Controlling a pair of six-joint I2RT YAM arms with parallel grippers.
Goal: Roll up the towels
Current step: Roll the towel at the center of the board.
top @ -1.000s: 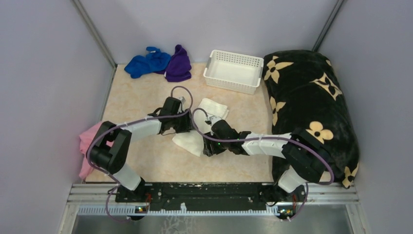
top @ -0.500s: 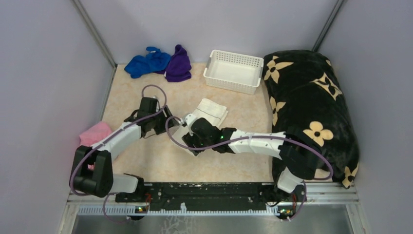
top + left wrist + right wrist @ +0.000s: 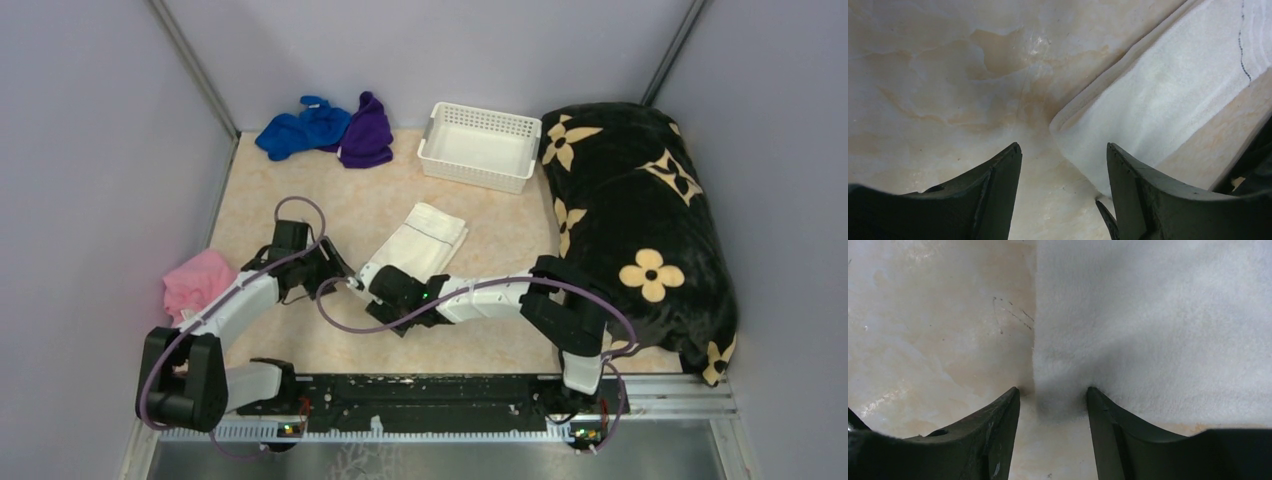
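On the marbled beige table (image 3: 300, 200), the cream-white towel (image 3: 418, 240) lay folded flat, near the white basket (image 3: 478, 146). Within the past second both arms had drawn back toward the towel's near end. The left gripper (image 3: 1063, 167) stood open just beside its corner; the right gripper (image 3: 1053, 402) straddled the edge, apparently not yet pinching. Rolling seemed about to begin.

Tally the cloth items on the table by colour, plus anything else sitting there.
Cream-white towel: 1
Blue towel: 1
Purple towel: 1
Pink cloth: 1
Black flowered blanket: 1
White basket: 1
Total: 6
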